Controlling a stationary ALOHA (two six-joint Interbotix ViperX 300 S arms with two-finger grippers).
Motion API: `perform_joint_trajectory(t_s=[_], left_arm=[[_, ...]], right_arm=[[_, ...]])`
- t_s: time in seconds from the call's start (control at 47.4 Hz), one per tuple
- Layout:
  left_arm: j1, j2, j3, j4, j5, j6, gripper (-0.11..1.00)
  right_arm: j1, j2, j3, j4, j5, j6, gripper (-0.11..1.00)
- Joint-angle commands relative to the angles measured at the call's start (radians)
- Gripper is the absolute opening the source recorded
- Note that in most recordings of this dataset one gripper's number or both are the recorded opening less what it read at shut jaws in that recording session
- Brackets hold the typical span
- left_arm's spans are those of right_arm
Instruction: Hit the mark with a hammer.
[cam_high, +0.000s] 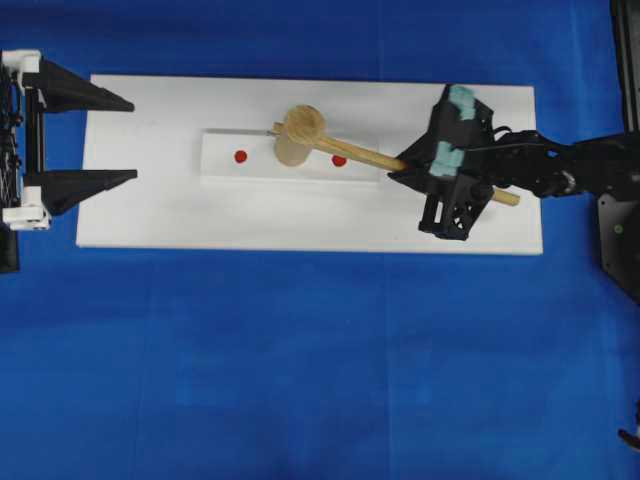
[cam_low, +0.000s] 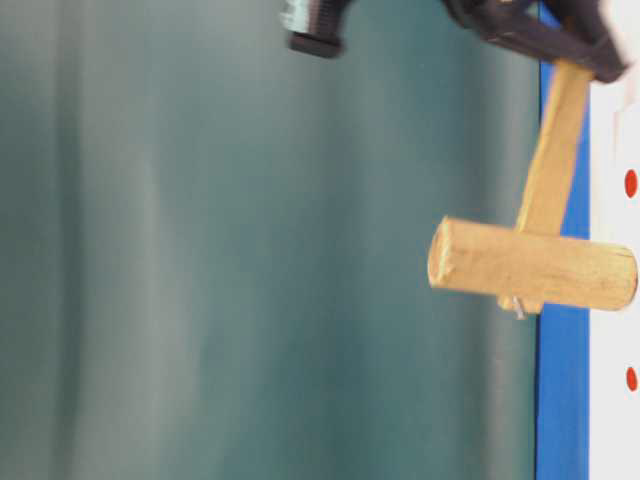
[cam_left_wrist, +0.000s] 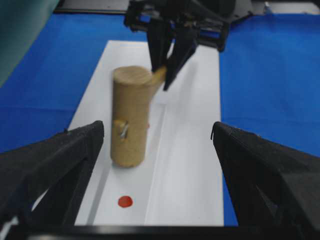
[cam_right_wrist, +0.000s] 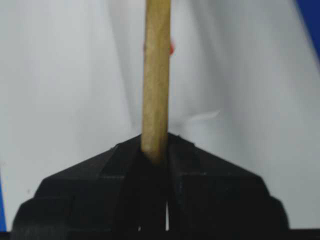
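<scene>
Surface blue cloth (cam_high: 300, 380), white board (cam_high: 180, 215) | right claw (cam_high: 412, 170) clamps hammer (cam_high: 300, 135) | left claw (cam_high: 120, 140) wide, empty

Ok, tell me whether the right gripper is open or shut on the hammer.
Shut on it. The right gripper has both fingers pressed against the hammer handle in the right wrist view, and the head hangs clear above the white board.

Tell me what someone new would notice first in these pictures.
The wooden hammer, its handle clamped in the right gripper, with its thick head over the white strip between two red marks. At the far left the left gripper waits with its fingers spread wide, holding nothing.
</scene>
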Motion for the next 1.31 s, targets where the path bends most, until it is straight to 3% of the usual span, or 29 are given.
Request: perform_joint_trajectory(t_s=[0.0, 0.274, 0.57, 0.739, 0.992, 1.287], left_arm=[[0.0, 0.002, -0.008, 0.002, -0.005, -0.003, 0.87], [0.0, 0.002, -0.008, 0.002, 0.003, -0.003, 0.87], [0.0, 0.003, -0.008, 0.002, 0.008, -0.003, 0.87], [0.002, 0.003, -0.008, 0.002, 0.008, -0.003, 0.87], [0.0, 0.002, -0.008, 0.002, 0.009, -0.003, 0.87], [0.0, 0.002, -0.008, 0.002, 0.008, -0.003, 0.87]], right_arm=[[0.003, -0.023, -0.02, 0.006, -0.003, -0.002, 0.03], [0.003, -0.173, -0.012, -0.002, -0.054, -0.015, 0.02], [0.002, -0.43, 0.069, -0.025, 0.0, -0.012, 0.02], [0.002, -0.505, 0.1, -0.025, 0.017, -0.009, 0.02], [-0.006, -0.466, 0.121, -0.025, 0.023, -0.011, 0.02], [-0.018, -0.235, 0.186, 0.014, 0.026, -0.002, 0.02]])
